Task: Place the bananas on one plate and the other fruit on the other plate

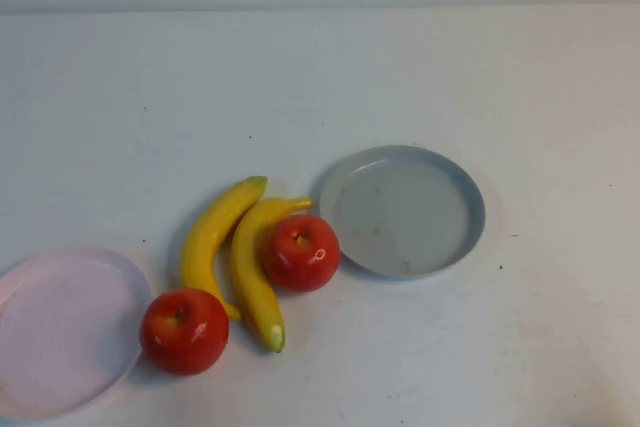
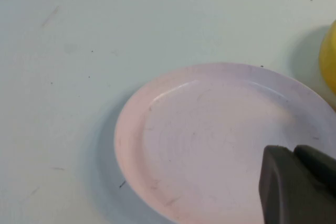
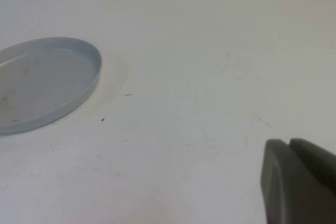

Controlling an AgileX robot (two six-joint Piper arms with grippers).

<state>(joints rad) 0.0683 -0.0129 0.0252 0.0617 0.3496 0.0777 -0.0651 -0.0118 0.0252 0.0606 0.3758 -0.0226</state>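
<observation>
White table [image 1: 400, 77], contents:
- Grey-blue plate [image 1: 405, 157], right of centre, holding nothing
- Pale pink plate [image 1: 60, 332], near left edge, holding nothing
- Two bananas [image 1: 210, 232] [image 1: 250, 272], side by side between the plates, on the table
- Red apple [image 1: 300, 252], touching the right banana, just beside the grey-blue plate
- Red apple [image 1: 184, 330], at the near end of the left banana, by the pink plate
- Left gripper [image 2: 296, 182], on the near side of the pink plate, fingers clenched, grasping nothing
- Right gripper [image 3: 296, 182], over bare table right of the grey-blue plate, fingers clenched, grasping nothing
</observation>
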